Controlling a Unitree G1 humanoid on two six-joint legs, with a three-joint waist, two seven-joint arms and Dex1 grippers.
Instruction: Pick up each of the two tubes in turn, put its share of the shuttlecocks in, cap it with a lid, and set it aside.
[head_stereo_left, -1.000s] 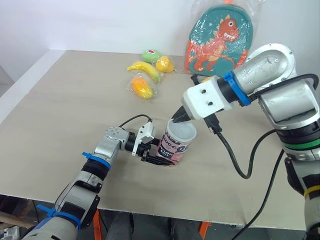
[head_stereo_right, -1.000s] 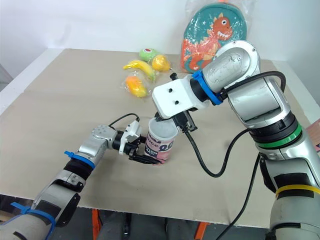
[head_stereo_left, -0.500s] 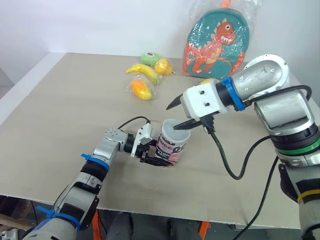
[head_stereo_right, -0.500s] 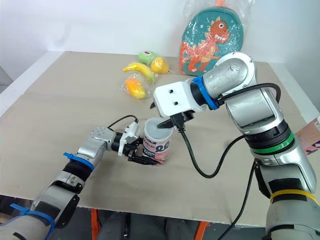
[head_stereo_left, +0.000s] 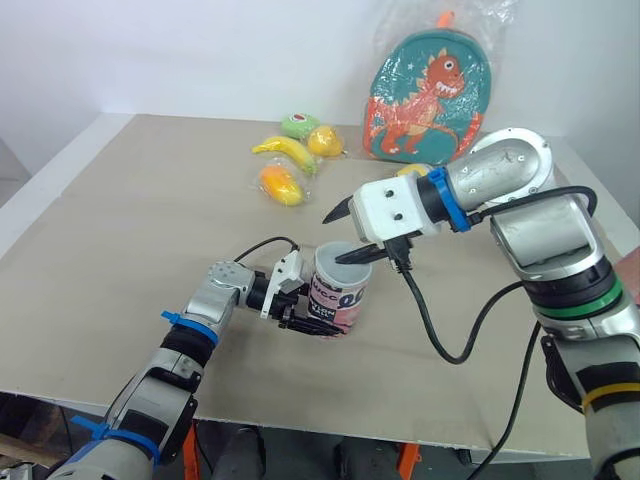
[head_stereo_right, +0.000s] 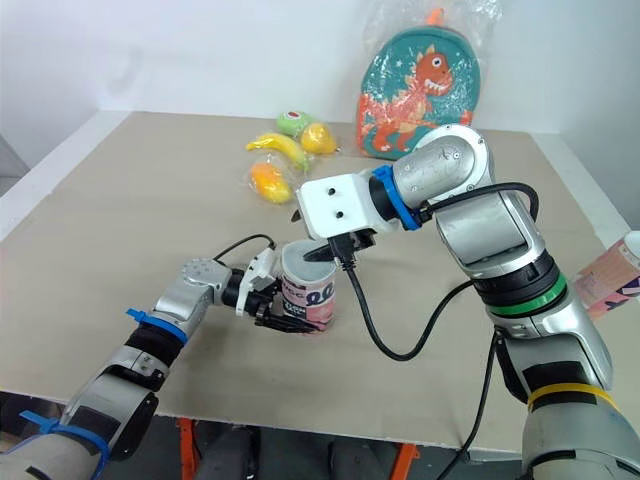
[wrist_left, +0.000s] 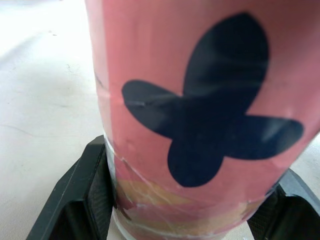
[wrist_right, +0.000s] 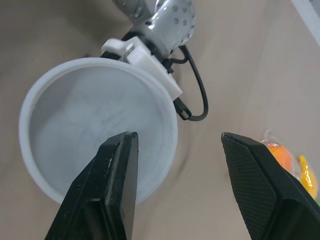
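**First tube looks capped, setting aside still to do**

The left gripper (head_stereo_left: 318, 320) has its fingers pinching the pink tube (head_stereo_left: 338, 298) low on its body, holding it upright on the table (head_stereo_left: 120, 220) towards the front edge. A white lid (wrist_right: 85, 125) covers the tube's mouth and looks seated, so what is inside cannot be told. The right gripper (head_stereo_left: 332, 237) hovers just above that lid, fingers spread with nothing between them. Judging from this, filling and capping of this tube are probably finished, and setting it aside is the step left for it. A second pink tube (head_stereo_right: 612, 280) with a white end sits at the far right by the table's edge; whether it is filled or finished cannot be told.

The table is a plain beige board. Towards its back lie bagged toy fruit (head_stereo_left: 283, 165) and a dinosaur backpack (head_stereo_left: 428, 90) in clear plastic, in front of a white wall (head_stereo_left: 200, 50).
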